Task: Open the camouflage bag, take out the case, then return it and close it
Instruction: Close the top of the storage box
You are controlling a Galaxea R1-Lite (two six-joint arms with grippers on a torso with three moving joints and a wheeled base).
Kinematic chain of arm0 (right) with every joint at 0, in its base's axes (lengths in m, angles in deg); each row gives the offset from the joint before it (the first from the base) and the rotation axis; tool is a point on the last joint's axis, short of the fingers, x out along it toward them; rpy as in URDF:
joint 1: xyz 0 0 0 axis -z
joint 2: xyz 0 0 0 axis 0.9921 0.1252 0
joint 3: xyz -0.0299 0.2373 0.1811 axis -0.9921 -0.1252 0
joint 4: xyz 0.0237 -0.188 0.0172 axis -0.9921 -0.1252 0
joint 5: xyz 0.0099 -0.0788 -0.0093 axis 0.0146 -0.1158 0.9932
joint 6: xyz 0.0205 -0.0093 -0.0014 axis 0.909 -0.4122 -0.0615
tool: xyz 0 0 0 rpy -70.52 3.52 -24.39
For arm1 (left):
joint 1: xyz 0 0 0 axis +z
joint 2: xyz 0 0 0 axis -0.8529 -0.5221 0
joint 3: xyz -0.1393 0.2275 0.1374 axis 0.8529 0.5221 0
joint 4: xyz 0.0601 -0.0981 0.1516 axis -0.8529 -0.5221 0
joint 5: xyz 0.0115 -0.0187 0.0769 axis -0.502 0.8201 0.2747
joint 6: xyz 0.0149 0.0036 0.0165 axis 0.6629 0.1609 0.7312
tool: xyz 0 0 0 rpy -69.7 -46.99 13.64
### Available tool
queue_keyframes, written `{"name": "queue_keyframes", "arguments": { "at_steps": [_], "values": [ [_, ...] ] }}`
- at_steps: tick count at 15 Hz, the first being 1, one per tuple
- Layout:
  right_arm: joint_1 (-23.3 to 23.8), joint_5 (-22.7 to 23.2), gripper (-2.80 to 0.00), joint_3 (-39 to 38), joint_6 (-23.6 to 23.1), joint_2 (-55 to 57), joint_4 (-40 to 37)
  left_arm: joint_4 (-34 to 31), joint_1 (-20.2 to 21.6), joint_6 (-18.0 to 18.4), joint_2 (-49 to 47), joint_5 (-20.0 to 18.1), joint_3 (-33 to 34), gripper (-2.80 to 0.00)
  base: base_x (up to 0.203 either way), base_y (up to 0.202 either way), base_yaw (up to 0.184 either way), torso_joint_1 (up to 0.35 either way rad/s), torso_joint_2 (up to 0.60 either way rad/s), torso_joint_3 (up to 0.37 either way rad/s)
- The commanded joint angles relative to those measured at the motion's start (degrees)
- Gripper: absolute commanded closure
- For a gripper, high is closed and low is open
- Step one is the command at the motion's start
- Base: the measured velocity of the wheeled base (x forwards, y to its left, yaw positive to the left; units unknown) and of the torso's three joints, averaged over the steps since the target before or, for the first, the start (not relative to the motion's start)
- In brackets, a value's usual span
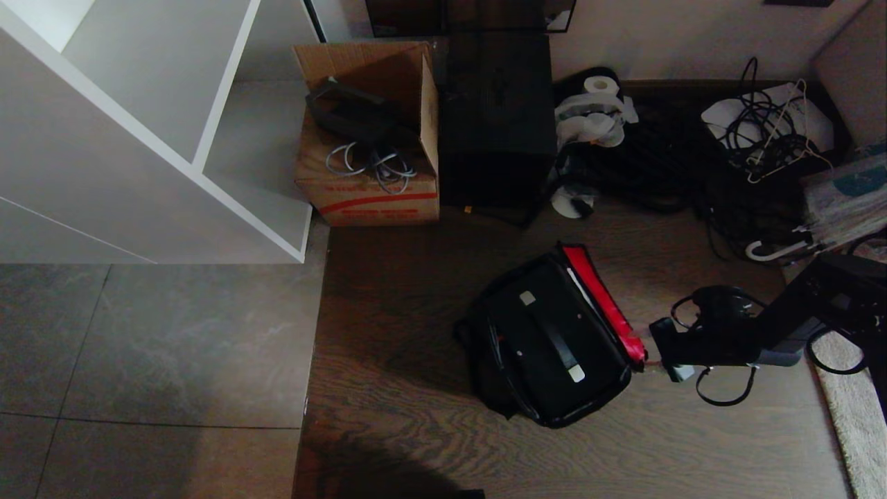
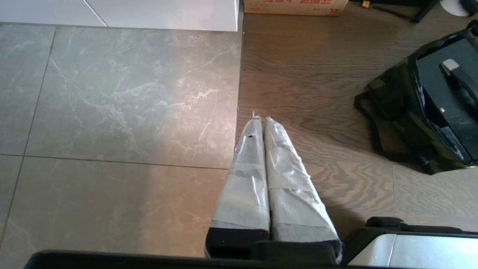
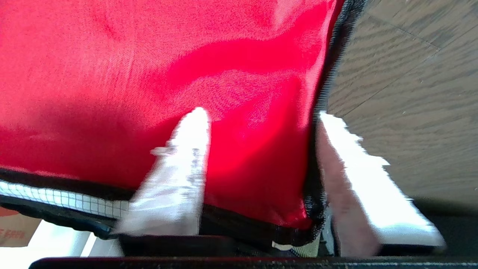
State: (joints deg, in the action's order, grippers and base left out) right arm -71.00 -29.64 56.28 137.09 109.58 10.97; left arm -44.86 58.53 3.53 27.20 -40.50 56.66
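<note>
The camouflage bag [image 1: 481, 346] lies open on the wooden floor, its red-lined lid [image 1: 599, 298] standing up along its right side. Inside it rests the black case [image 1: 547, 333] with a strap across its top. My right gripper [image 1: 655, 350] reaches in from the right at the lid's near corner. In the right wrist view its fingers straddle that corner [image 3: 261, 114]: one fingertip [image 3: 194, 127] lies over the red lining [image 3: 149, 74], the other sits outside the black edge, and they stand apart. My left gripper [image 2: 259, 118] hangs shut over the floor, left of the bag [image 2: 396, 97].
A cardboard box [image 1: 367, 138] and a plain black box [image 1: 495, 118] stand behind the bag. A white shelf unit [image 1: 138, 138] fills the left. Tissue rolls [image 1: 596, 111], tangled cables [image 1: 762, 132] and a pale rug [image 1: 852, 416] crowd the right.
</note>
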Motion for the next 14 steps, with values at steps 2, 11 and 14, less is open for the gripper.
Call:
{"name": "queue_keyframes", "arguments": {
  "at_steps": [2,11,14],
  "values": [
    [0.0,0.2,0.0,0.1,0.4,0.0,0.1,0.0,0.0,0.0,0.0,0.0,0.0,0.0,0.0,0.0,0.0,0.0,0.0,0.0],
    [0.3,-1.5,0.0,-7.8,-7.6,-9.0,0.2,0.0,0.0,0.0,0.0,0.0,0.0,0.0,0.0,0.0,0.0,0.0,0.0,0.0],
    [0.5,-3.8,0.0,-14.1,-12.0,-15.6,0.1,0.0,0.0,0.0,0.0,0.0,0.0,0.0,0.0,0.0,0.0,0.0,0.0,0.0]
  ]
}}
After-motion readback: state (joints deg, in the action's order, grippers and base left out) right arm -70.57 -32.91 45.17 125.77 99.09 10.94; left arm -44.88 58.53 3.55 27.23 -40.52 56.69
